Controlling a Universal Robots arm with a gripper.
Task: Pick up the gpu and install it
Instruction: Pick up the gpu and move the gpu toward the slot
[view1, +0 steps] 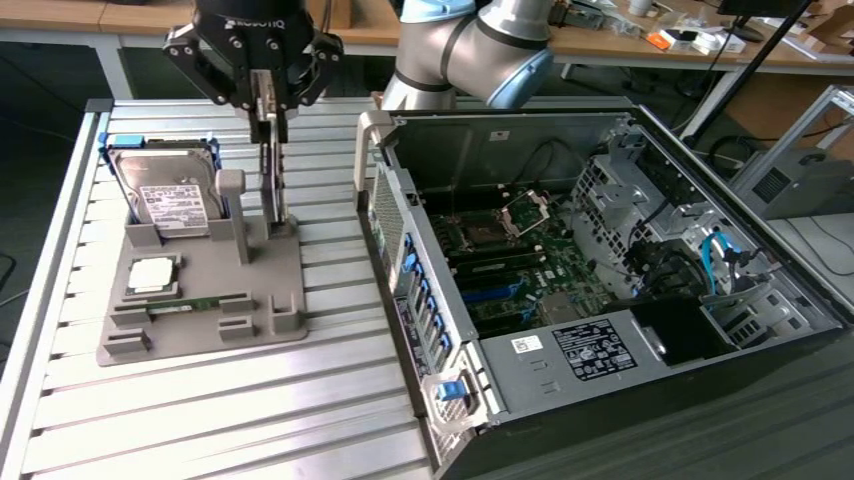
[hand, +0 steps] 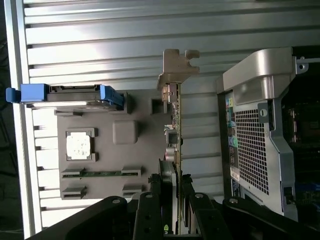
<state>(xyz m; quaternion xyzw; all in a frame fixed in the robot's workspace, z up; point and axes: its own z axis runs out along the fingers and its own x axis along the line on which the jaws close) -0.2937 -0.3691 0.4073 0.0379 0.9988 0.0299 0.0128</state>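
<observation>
The gpu (view1: 275, 178) is a thin dark card standing on edge in a slot of the grey holder (view1: 274, 318). In the wrist view the gpu (hand: 176, 125) appears edge-on, with its metal bracket (hand: 177, 62) at the far end. My gripper (view1: 270, 118) hangs straight above it, and the fingers (hand: 166, 177) straddle the card's top edge, one on each side, pressed against it. The card's lower edge still sits in the holder.
On the same holder are a silver hard drive (view1: 167, 195) with a white label, a CPU (view1: 151, 272) and a green memory stick (view1: 200, 303). The open computer case (view1: 574, 260) lies at the exterior view's right, its perforated rear wall (hand: 252, 142) close to the gpu.
</observation>
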